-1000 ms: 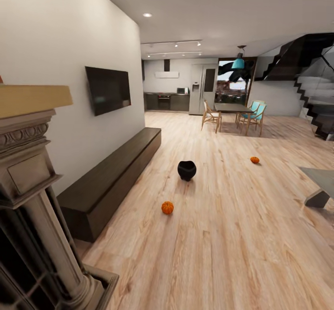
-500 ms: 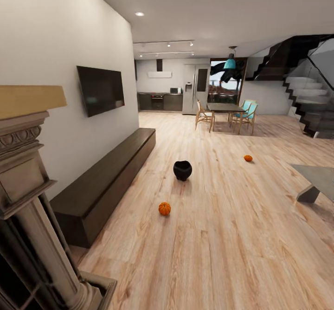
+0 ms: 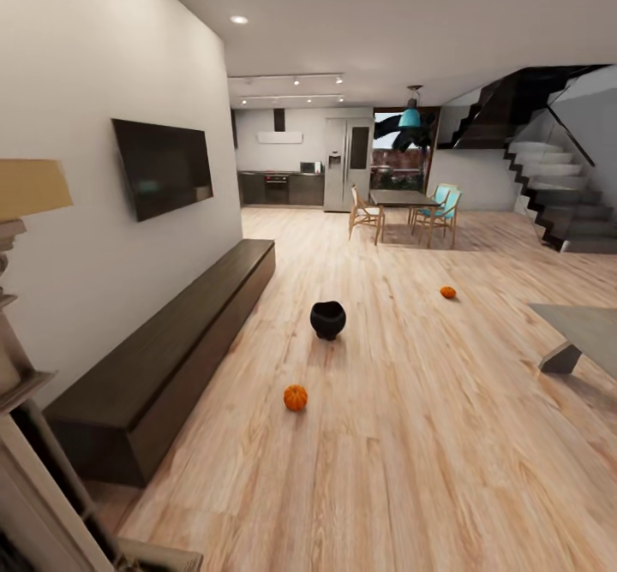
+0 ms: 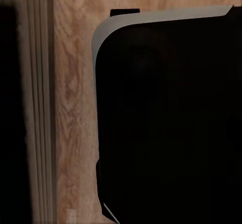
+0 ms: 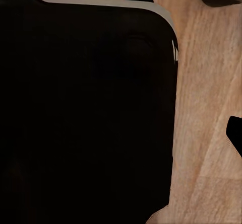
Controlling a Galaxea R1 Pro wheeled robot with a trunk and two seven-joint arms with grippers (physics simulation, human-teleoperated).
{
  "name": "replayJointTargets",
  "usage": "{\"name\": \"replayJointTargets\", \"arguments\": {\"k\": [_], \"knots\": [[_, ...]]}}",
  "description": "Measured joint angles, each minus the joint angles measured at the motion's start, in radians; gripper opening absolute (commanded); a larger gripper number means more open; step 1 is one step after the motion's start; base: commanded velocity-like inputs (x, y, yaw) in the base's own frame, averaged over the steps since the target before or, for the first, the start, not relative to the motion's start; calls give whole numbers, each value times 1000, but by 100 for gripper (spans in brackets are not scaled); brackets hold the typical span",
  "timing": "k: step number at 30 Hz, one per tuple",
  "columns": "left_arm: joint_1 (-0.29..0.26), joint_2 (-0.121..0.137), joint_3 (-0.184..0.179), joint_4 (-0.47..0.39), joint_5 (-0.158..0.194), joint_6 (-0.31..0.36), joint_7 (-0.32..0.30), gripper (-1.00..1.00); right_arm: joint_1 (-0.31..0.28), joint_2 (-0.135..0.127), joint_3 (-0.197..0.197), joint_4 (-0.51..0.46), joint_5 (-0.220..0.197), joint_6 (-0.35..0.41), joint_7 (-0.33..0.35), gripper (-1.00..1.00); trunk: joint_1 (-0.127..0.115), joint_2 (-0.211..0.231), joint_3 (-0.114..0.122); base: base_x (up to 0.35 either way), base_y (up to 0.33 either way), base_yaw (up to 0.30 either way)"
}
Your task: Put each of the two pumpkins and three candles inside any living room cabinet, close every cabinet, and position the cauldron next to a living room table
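Living room seen from the robot's head; its grippers' state cannot be told.

A black cauldron (image 3: 327,319) stands on the wooden floor (image 3: 411,435), near the long dark cabinet (image 3: 167,358) with its fronts shut. One pumpkin (image 3: 295,397) lies nearer the camera, another pumpkin (image 3: 447,292) well apart, toward the grey table (image 3: 578,332).

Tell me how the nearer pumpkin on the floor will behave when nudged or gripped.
The nearer pumpkin looks round and sits free on smooth wood floor, so a nudge would probably roll it. Its ribbed, curved sides may slip between flat fingers. It seems small, so likely light.
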Motion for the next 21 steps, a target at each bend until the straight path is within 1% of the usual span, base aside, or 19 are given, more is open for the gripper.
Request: {"name": "replayJointTargets", "arguments": {"k": [6,12,19,21], "knots": [[0,0,0,0,0,0,0,100,0,0,0,0,0,0,0,100,0,0,0,292,117,-2],[0,0,0,0,0,0,0,100,0,0,0,0,0,0,0,100,0,0,0,288,129,-50],[0,-1,0,0,0,0,0,100,0,0,0,0,0,0,0,100,0,0,0,284,0,-11],[0,-1,0,0,0,0,0,100,0,0,0,0,0,0,0,100,0,0,0,284,-23,-96]]}}
